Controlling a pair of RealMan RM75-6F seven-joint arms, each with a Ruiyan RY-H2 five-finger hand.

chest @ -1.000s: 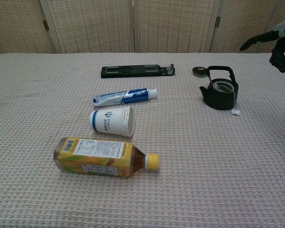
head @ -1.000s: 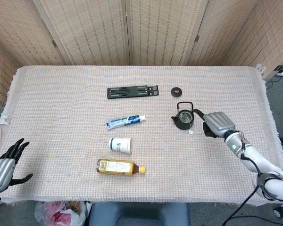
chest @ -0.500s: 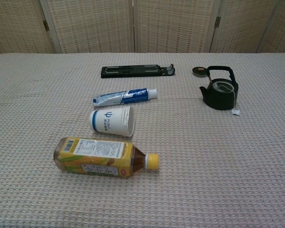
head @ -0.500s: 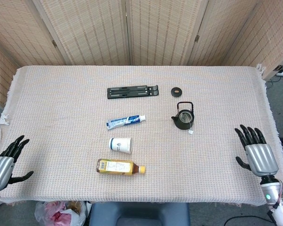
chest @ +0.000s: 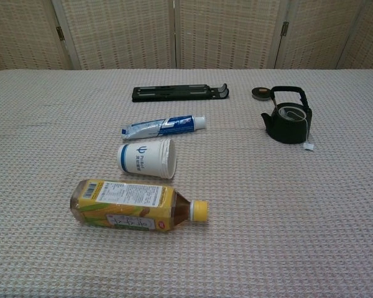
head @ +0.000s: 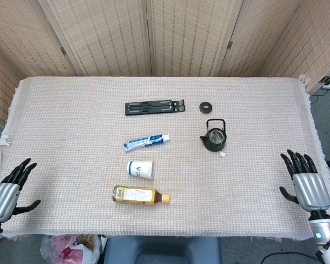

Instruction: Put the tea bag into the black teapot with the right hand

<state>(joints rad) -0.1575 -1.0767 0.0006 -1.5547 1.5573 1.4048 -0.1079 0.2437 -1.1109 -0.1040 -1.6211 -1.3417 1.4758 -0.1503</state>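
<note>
The black teapot stands upright on the cloth, right of centre, lid off. A tea bag lies inside it; its string hangs over the rim and the white tag rests on the cloth beside the pot. The round black lid lies behind the pot. My right hand is at the table's front right edge, fingers spread, holding nothing, far from the pot. My left hand is at the front left edge, fingers spread and empty. Neither hand shows in the chest view.
A black folding stand lies at the back centre. A toothpaste tube, a white paper cup on its side and a yellow drink bottle lie in a column at the centre front. Woven screens stand behind the table.
My right hand left the teapot, where it was a second ago, and drew back to the front right edge, opening its fingers. The tea bag tag stays beside the pot. The left hand barely moved.
</note>
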